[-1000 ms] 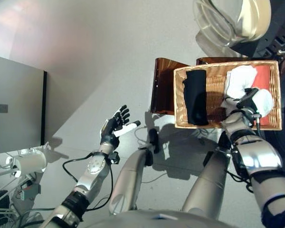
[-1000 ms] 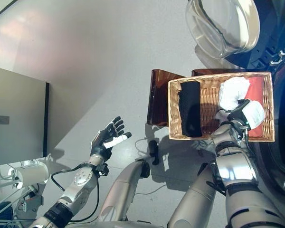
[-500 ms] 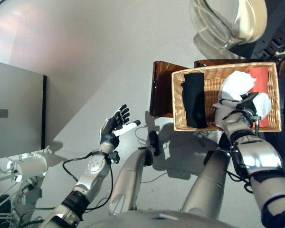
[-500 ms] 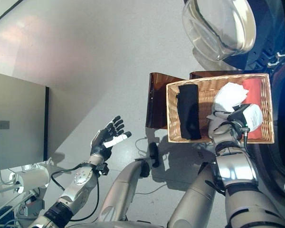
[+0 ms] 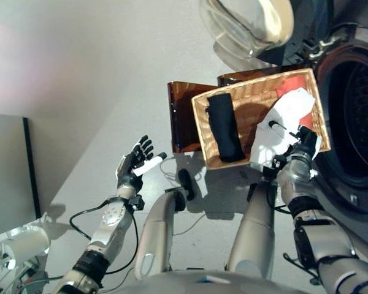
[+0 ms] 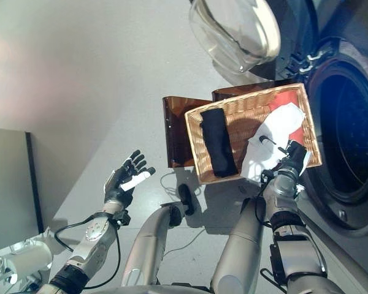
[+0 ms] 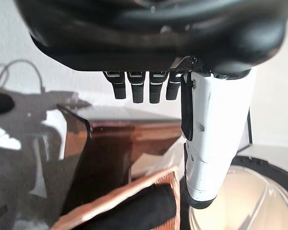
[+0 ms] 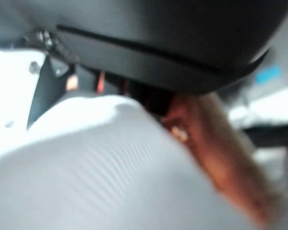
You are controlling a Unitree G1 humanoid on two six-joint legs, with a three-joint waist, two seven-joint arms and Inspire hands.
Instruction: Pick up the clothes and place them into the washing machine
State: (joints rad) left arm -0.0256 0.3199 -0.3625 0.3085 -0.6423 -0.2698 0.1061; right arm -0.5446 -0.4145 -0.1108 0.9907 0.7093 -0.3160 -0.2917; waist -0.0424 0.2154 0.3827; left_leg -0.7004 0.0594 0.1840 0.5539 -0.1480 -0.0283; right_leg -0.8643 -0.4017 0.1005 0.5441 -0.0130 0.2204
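A shallow wicker basket point(image 5: 254, 103) rests on a dark brown box point(image 5: 183, 116) beside the washing machine's open drum point(image 5: 354, 104). A folded black garment point(image 5: 224, 125) lies at the basket's left side and a red cloth point(image 5: 289, 86) lies at its far right corner. My right hand point(image 5: 302, 142) is shut on a white cloth point(image 5: 277, 128) and holds it up over the basket's right side; the cloth also shows bunched under the hand in the right wrist view point(image 8: 101, 163). My left hand point(image 5: 135, 163) is open and empty over the floor, well left of the basket.
The machine's round glass door point(image 5: 248, 24) hangs open above the basket. A grey cabinet point(image 5: 9, 165) stands at the far left. Light grey floor point(image 5: 98, 73) lies between the cabinet and the brown box.
The camera has swung toward the washing machine, bringing the drum into view. My right hand has lifted the white cloth up from the basket's floor. My left hand keeps its open pose.
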